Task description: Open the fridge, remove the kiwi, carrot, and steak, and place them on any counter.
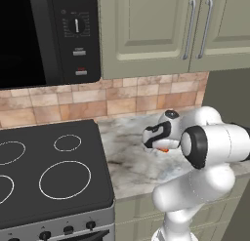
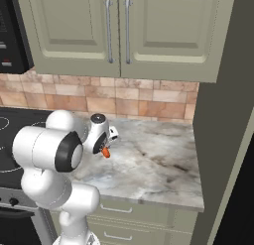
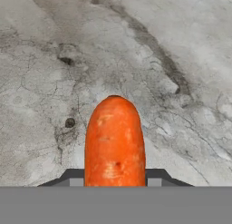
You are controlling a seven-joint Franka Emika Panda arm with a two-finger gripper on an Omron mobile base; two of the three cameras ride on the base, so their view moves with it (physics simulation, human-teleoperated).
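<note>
i hold the carrot [image 3: 114, 141] pinched between my two dark finger tips, one pressed to each side of it, and it lies crosswise to my gripper [image 3: 114, 180], its long axis across the direction the fingers point. its rounded blunt end points out sideways from between the fingers, roughly level with the counter [image 3: 45, 82]. in the hand view the carrot is a thick, smooth orange cylinder with a domed tip, faintly mottled, with a few small darker pits on its skin.

from the left base view my gripper [image 1: 163, 148] hangs above the counter [image 1: 132, 162], just right of the stovetop [image 1: 49, 171], and a small bit of orange shows under the hand. in the right base view the carrot [image 2: 105, 153] sticks out sideways from my gripper [image 2: 105, 149], over the near left part of the counter [image 2: 154, 164]. i cannot tell whether its tip touches the stone.

the counter is grey-white marbled stone with dark veins and fine cracks. the stovetop is flat, matte black, with thin white rings. behind runs a backsplash [image 2: 139, 97] of tan and terracotta rectangular tiles, under sage-green panelled cabinets [image 2: 119, 30] with slim silver bar handles.
</note>
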